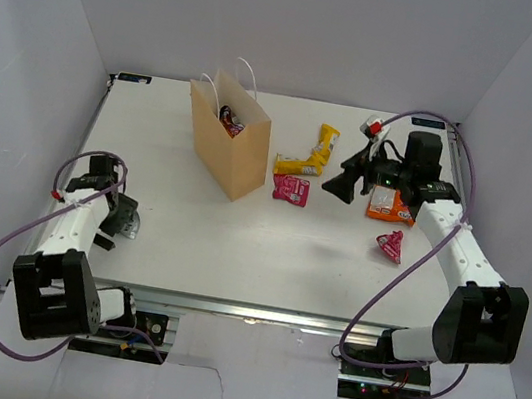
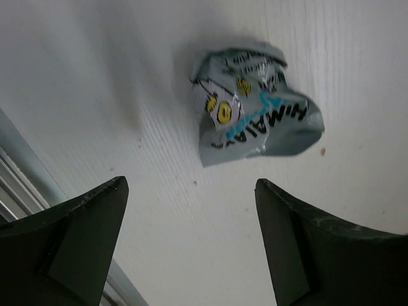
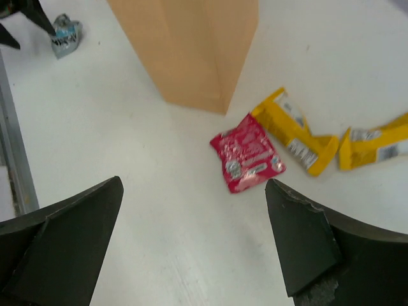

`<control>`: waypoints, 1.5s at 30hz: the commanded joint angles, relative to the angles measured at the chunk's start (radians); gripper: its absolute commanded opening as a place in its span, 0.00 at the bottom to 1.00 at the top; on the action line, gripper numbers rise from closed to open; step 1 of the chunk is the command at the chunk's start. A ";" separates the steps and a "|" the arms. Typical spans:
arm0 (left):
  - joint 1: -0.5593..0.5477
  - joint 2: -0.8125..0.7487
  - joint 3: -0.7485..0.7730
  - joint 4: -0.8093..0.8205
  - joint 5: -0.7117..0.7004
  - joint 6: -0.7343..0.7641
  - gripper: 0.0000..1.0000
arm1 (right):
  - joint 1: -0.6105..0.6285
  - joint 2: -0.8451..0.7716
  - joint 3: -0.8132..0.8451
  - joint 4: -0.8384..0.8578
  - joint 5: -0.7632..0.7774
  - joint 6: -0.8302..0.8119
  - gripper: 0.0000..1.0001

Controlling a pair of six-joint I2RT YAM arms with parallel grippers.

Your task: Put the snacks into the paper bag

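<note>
six loose snacks (image 1: 291, 188) counted on the table (image 1: 237, 256); one dark packet (image 1: 231, 121) shows at the mouth of the paper bag (image 1: 226, 148), which stands upright at far left-centre.
- two yellow packets (image 1: 312, 154) and a pink packet (image 3: 247, 153): just beside the bag's right side.
- orange packet (image 1: 389, 207): close by the right gripper (image 3: 197, 255).
- small pink twist (image 1: 390, 246): nearer the bases.
- crumpled silver packet (image 2: 255, 118): near left.
- left gripper (image 2: 191, 255): jaws wide apart, empty, poised just short of the silver packet.
- right gripper: jaws wide apart, empty, raised to the right of the pink packet.
- handling, by judgement: light, thin foil, slippery and crushable. pinch across the flat middle or a crimped end seam, not a corner.
</note>
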 commanded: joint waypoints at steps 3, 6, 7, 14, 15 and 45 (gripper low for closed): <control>0.166 -0.003 -0.013 0.187 0.067 0.050 0.91 | -0.103 -0.088 -0.154 -0.087 -0.105 -0.120 0.98; 0.202 0.058 -0.004 0.268 0.130 0.084 0.90 | -0.134 -0.099 -0.187 -0.097 -0.115 -0.126 0.98; 0.207 0.083 0.003 0.279 0.138 0.090 0.88 | -0.138 -0.099 -0.189 -0.097 -0.118 -0.126 0.98; 0.262 0.200 0.008 0.356 0.209 0.148 0.72 | -0.146 -0.089 -0.166 -0.092 -0.130 -0.117 0.98; 0.265 0.210 0.007 0.366 0.216 0.154 0.69 | -0.147 -0.089 -0.166 -0.094 -0.130 -0.117 0.98; -0.082 -0.055 0.509 0.791 0.798 0.004 0.03 | -0.163 -0.082 -0.131 -0.138 -0.125 -0.111 0.98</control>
